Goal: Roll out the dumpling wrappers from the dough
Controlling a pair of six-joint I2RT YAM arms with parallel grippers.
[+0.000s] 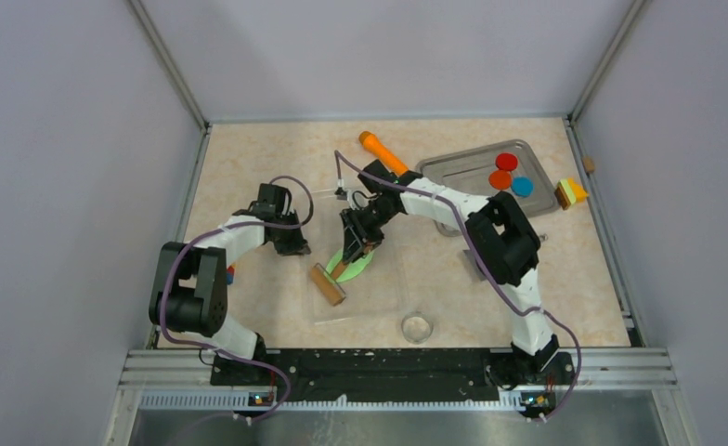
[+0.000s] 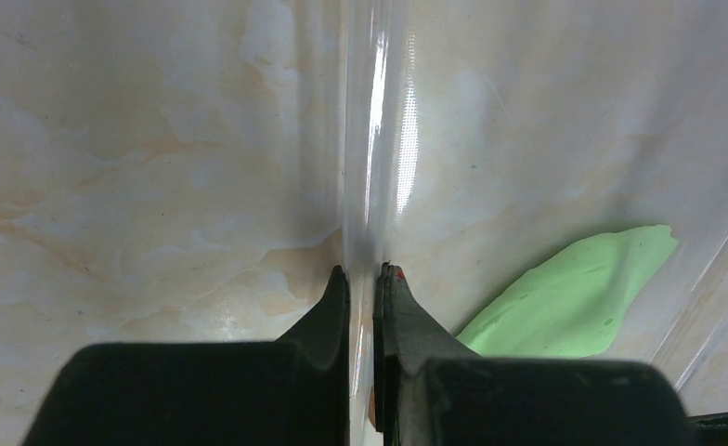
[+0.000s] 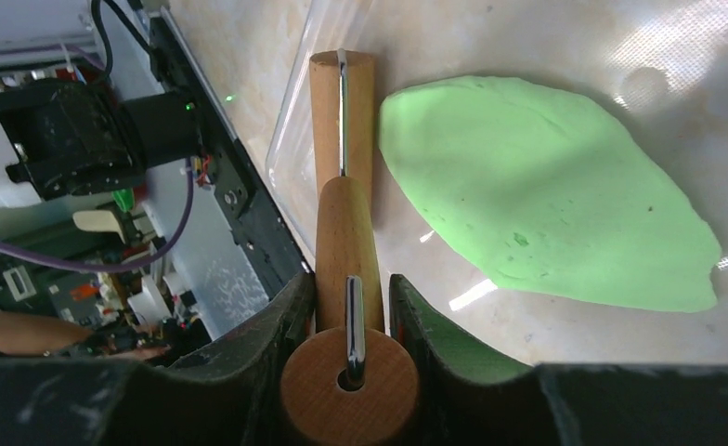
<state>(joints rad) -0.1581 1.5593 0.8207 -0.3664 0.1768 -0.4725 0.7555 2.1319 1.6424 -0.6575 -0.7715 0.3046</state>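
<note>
Dough (image 3: 546,204), beige marbled tabletop (image 1: 249,158), lilac-grey walls (image 1: 388,56)

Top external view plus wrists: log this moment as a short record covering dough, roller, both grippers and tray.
dough: flat lime-green sheet on clear mat, no hole visible
wooden roller: at the dough's edge
right gripper: shut on wooden roller's handle
left gripper: shut on clear mat's edge
tray: holds red, orange, blue discs
</note>
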